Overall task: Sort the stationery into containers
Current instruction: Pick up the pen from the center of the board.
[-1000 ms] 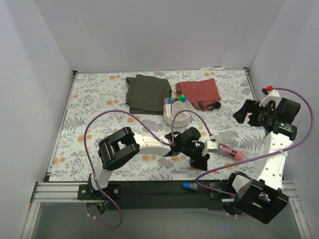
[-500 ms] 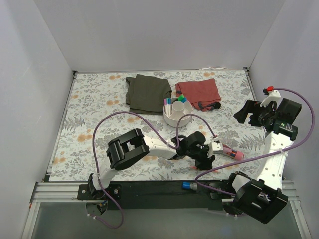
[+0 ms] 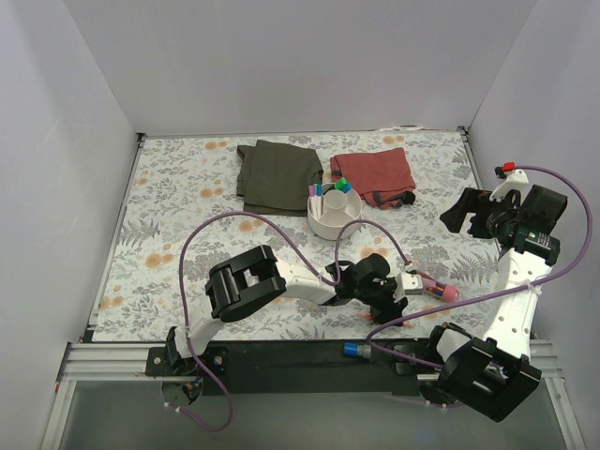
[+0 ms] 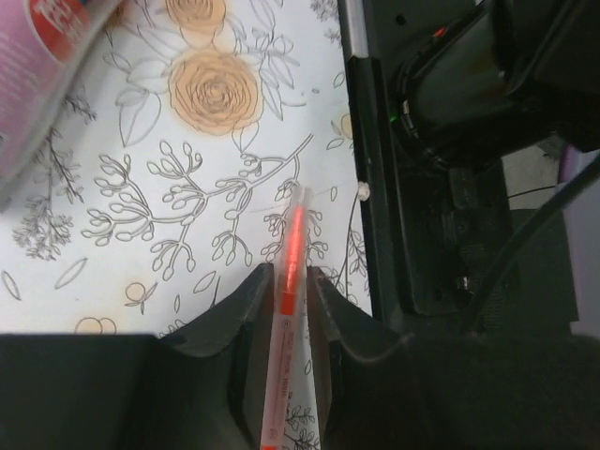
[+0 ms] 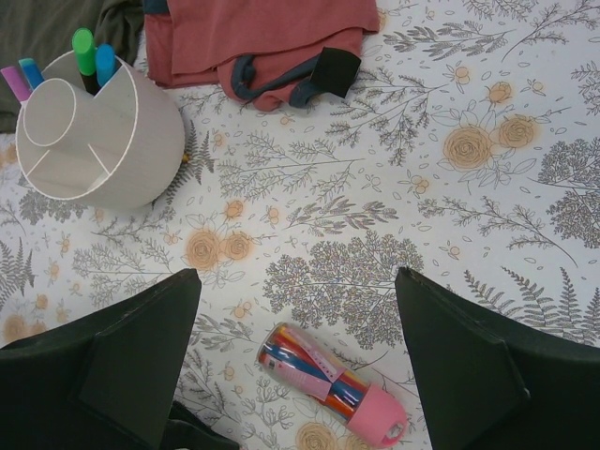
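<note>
My left gripper [image 3: 382, 292] is low over the table near the front edge. In the left wrist view my left gripper [image 4: 289, 274] is slightly open around a thin pink-orange pen [image 4: 292, 246] that points toward the black base rail. The fat pink tube [image 3: 435, 287] lies just right of it, and it also shows in the right wrist view [image 5: 330, 384]. The white divided bowl [image 3: 335, 212] holds markers with green [image 5: 82, 45], blue [image 5: 105, 62] and purple caps. My right gripper [image 3: 466, 210] is open and empty, high above the tube [image 5: 295, 281].
A folded olive cloth [image 3: 277, 172] and a folded red cloth [image 3: 372, 172] lie behind the bowl. A blue-capped item [image 3: 352, 351] rests on the black base rail [image 3: 281, 356]. White walls close in the flowered table [image 3: 169, 216].
My left arm has swung its elbow to the right and the gripper has shifted slightly toward the pink tube. The right arm, bowl and tube have not moved.
</note>
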`<state>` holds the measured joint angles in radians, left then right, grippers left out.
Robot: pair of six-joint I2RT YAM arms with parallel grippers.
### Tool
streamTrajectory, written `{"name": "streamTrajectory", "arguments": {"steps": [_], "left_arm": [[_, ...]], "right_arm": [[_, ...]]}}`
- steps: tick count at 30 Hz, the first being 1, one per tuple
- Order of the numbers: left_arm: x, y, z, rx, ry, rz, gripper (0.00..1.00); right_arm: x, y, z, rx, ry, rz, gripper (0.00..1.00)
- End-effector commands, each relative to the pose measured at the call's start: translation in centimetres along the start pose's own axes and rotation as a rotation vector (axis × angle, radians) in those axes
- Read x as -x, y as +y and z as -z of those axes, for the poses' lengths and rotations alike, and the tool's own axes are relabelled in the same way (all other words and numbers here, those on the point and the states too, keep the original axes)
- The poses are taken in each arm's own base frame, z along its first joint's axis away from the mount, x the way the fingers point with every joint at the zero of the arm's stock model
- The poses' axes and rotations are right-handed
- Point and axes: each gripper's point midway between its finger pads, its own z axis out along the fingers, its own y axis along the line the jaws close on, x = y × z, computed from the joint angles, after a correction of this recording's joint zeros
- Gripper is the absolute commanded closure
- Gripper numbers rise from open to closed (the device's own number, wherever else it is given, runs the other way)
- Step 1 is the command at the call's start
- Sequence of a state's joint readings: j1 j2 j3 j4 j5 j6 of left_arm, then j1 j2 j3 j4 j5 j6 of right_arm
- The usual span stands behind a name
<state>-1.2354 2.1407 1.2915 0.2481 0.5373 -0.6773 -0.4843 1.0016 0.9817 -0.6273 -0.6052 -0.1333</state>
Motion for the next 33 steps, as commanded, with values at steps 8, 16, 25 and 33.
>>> {"name": "streamTrajectory", "arguments": {"steps": [8, 16, 25, 33], "left_arm": [[-5.0, 2.1, -2.7, 0.165, 0.096, -0.085, 0.82], [-5.5, 2.4, -0.4, 0.158, 0.123, -0.089, 1.0], [5.7, 6.0, 12.0, 0.229, -0.159, -0.107, 1.0], [18.0, 7.5, 21.4, 0.272, -0.537, -0.236, 1.0]], "right_arm": [[0.8, 0.1, 0.4, 0.007, -0.042, 0.053, 0.06], [2.1, 0.3, 0.8, 0.003, -0.07, 0.051, 0.06], [5.4, 0.2, 0.7, 0.037, -0.106, -0.003, 0.07], [5.2, -0.2, -0.7, 0.079, -0.1, -0.02, 0.09]]}}
